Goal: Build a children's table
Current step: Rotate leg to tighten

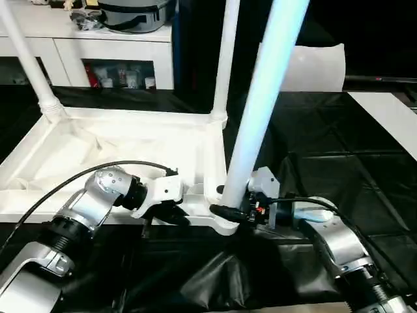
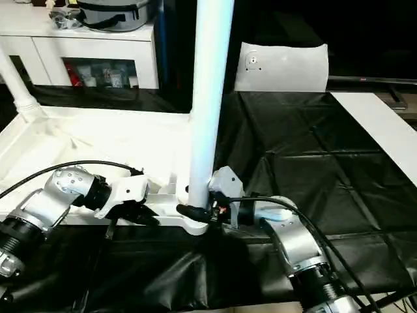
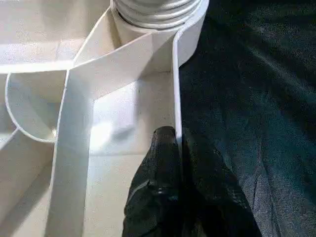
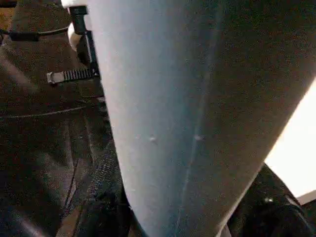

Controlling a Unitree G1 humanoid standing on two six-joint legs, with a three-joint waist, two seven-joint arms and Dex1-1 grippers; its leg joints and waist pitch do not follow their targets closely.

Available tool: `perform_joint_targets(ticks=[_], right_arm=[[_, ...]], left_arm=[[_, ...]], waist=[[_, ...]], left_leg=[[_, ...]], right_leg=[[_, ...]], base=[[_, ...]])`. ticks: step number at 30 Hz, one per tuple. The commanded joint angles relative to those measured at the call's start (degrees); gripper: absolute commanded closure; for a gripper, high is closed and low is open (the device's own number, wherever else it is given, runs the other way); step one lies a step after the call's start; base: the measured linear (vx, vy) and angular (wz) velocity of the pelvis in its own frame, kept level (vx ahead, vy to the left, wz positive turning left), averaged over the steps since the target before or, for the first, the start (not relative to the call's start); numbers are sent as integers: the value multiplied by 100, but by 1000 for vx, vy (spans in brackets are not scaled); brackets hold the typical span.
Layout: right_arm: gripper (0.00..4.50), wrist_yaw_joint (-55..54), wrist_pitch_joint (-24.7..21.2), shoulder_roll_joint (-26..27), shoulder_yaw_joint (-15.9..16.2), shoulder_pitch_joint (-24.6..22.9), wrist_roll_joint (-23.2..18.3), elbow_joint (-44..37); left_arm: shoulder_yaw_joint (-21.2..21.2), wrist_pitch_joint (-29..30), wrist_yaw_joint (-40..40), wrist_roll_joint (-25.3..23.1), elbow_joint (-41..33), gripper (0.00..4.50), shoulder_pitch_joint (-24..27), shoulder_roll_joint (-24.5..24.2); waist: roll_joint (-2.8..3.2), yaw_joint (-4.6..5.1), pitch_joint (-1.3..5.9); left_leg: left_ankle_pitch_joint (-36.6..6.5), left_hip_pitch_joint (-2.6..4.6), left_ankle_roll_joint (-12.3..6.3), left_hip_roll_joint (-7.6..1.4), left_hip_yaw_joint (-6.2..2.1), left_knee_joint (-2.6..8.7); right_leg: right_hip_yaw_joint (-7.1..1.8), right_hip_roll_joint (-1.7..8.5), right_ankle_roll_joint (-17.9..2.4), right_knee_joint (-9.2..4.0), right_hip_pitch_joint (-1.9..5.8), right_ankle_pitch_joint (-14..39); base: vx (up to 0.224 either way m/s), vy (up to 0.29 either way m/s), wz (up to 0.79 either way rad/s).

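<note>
two grippers worked at the near right corner of the upturned table top [image 1: 117, 140]. left gripper [image 3: 178, 148]: its black fingers [image 3: 160, 170] were clenched on the thin white rim wall of the top, one finger inside and one outside, just beside the ribbed corner socket [image 3: 158, 15]. right gripper [image 1: 229, 203]: its fingers grasped the base of the nearest leg [image 1: 264, 91], which stood in that socket and leaned slightly toward the right as it rose out of frame; in the right wrist view the pale leg passed between the dark fingers. two more legs stood in the far sockets, one at the far right corner [image 1: 225, 59] and one at the far left corner [image 1: 26, 55]. the top lay underside up on the black-covered work surface [image 1: 339, 169]. behind it stood a white cabinet [image 1: 98, 39] with a grey lidded pot [image 1: 133, 13] on top and small items, too blurred to identify, on its shelf. no writing could be read anywhere.
</note>
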State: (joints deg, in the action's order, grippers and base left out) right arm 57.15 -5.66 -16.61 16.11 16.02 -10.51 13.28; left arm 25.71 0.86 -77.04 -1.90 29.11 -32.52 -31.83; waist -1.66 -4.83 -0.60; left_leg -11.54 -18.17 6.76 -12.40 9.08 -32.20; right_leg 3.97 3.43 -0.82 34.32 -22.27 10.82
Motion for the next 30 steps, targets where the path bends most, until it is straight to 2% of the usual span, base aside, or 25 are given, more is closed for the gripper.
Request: perform_joint_targets(ticks=[1,3,4,6,7,8,9,10,11,12,13,14,15,17,18,21,22,24,25,26,27,30], right_arm=[[255,170,-204,93,692,-276,357,435],[255,34,-151,144,625,-270,388,497],[255,-143,-89,202,550,-269,417,554],[255,-627,-14,360,338,-282,432,650],[255,-743,2,396,293,-277,440,674],[255,-837,16,426,256,-274,447,693],[255,-1116,15,544,141,-246,450,746],[255,-1516,9,724,0,-180,493,838],[255,-1613,9,771,-37,-160,509,866],[255,-1733,10,833,-84,-133,535,905],[255,-1958,-4,949,-160,-54,557,994],[255,-2054,-5,1002,-194,-18,566,1039],[255,-2379,29,1156,-286,123,612,1206],[255,-2970,80,1442,-477,434,622,1571],[255,-3186,76,1556,-566,570,592,1723],[255,-3681,90,1748,-683,882,592,2083],[255,-3881,130,1795,-710,993,636,2202],[255,-4141,142,1915,-823,1168,627,2391],[255,-4231,155,1970,-873,1238,638,2481],[255,-4221,127,2019,-894,1267,624,2523],[255,-4219,127,2058,-914,1298,631,2581],[255,-4256,108,2121,-930,1335,643,2721]], left_arm=[[-12,44,262,-258,159,450,-80,-96],[-47,102,298,-229,106,450,-23,-114],[-99,204,331,-180,13,450,63,-135],[-306,674,494,-19,-496,450,427,-208],[-361,811,551,22,-644,450,524,-219],[-405,922,597,55,-764,450,602,-227],[-553,1330,786,139,-1203,450,866,-224],[-736,1896,1087,227,-1842,450,1229,-163],[-777,2034,1164,246,-1996,450,1315,-141],[-826,2205,1261,268,-2189,450,1419,-109],[-871,2475,1434,298,-2464,450,1558,23],[-888,2590,1508,311,-2578,450,1615,84],[-898,2882,1774,283,-2844,450,1720,337],[-835,3333,2275,167,-3131,450,1734,882],[-801,3448,2486,102,-3149,450,1681,1126],[-687,3781,2900,15,-3216,450,1533,1571],[-636,3858,3018,-31,-3202,450,1485,1686],[-527,3950,3199,-172,-3138,450,1398,1784],[-488,3986,3259,-257,-3111,450,1367,1788],[-462,3970,3271,-329,-3057,450,1348,1744],[-448,3984,3293,-378,-3035,450,1341,1726],[-434,3974,3308,-475,-2948,450,1355,1627]], waist=[[50,48,75],[48,57,85],[55,67,80],[69,103,74],[60,154,60],[69,173,70],[80,238,69],[65,302,69],[82,340,50],[95,389,39],[82,456,42],[92,482,25],[66,519,30],[88,585,36],[57,591,43],[69,598,48],[49,600,48],[41,594,77],[45,579,112],[51,578,127],[41,583,113],[54,584,119]], left_leg=[[-1916,-54,-77,-48,10,415],[-1957,-29,-67,-44,8,417],[-1964,-40,-48,-54,-6,432],[-2073,-42,14,-63,-28,447],[-2149,-60,12,-43,-37,452],[-2194,-50,47,-55,-50,444],[-2259,-71,55,-59,-69,452],[-2332,-77,55,-58,-82,451],[-2323,-107,62,-58,-97,471],[-2426,-107,16,-27,-105,462],[-2493,-109,32,-34,-126,464],[-2537,-115,6,-17,-134,465],[-2620,-93,-22,-16,-138,451],[-2654,-99,-12,-24,-139,458],[-2617,-60,-20,-18,-133,438],[-2579,-70,-41,-8,-112,424],[-2501,-95,-68,5,-105,423],[-2331,-128,-87,8,-98,417],[-2066,-166,-97,2,-87,413],[-1937,-177,-108,-7,-73,409],[-1775,-215,-126,-11,-63,416],[-1772,-188,-121,-18,-33,399]], right_leg=[[-259,394,-422,-587,146,2884],[-255,398,-387,-615,138,3029],[-256,405,-376,-613,144,3076],[-246,412,-394,-605,137,3155],[-228,397,-348,-633,135,3315],[-232,415,-359,-610,131,3338],[-227,417,-367,-607,136,3388],[-217,409,-368,-615,134,3438],[-213,410,-394,-606,145,3432],[-190,374,-327,-664,121,3570],[-199,380,-372,-631,119,3502],[-186,366,-363,-659,114,3554],[-187,368,-367,-679,94,3567],[-186,371,-450,-670,95,3440],[-172,361,-470,-700,81,3379],[-191,347,-455,-698,66,3190],[-194,349,-454,-688,79,3127],[-216,350,-469,-660,95,2931],[-234,342,-524,-614,131,2551],[-251,341,-583,-593,134,2307],[-247,329,-678,-551,158,2035],[-251,329,-792,-549,144,1899]], base=[[0,0,0],[0,0,0],[0,0,0],[0,0,0],[0,0,0],[0,0,0],[0,0,0],[0,0,0],[0,0,0],[0,0,0],[0,0,0],[0,0,0],[0,0,0],[0,0,0],[0,0,0],[0,0,0],[0,0,0],[0,0,0],[0,0,0],[0,0,0],[0,0,0],[0,0,0]])
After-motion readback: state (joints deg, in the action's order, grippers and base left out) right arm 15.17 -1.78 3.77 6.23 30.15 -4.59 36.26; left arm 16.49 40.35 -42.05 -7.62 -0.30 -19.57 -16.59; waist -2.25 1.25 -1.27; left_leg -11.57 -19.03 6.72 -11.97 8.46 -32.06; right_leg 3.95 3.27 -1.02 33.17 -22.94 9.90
